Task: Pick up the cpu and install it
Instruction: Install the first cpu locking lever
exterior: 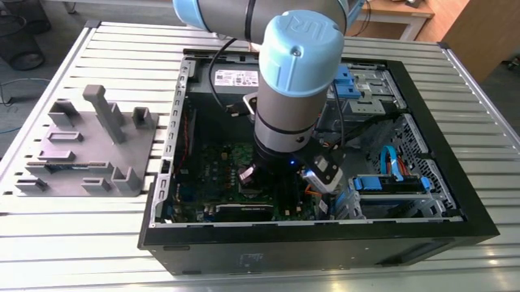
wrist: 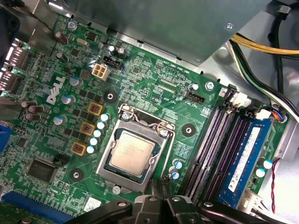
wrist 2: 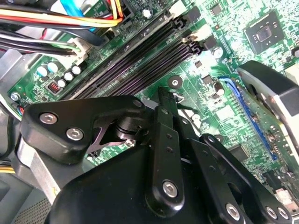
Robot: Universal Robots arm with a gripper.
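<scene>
My end effector hung inside the open case, just above the motherboard. The cpu lay flat in its socket, directly beside my linkage; my grip was clenched, with nothing in it.

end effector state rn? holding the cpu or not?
End effector: shut, on nothing; it sits low over the motherboard. The cpu lies in its socket, not held.

A slatted metal table carries an open computer case and a grey fixture block.
</scene>
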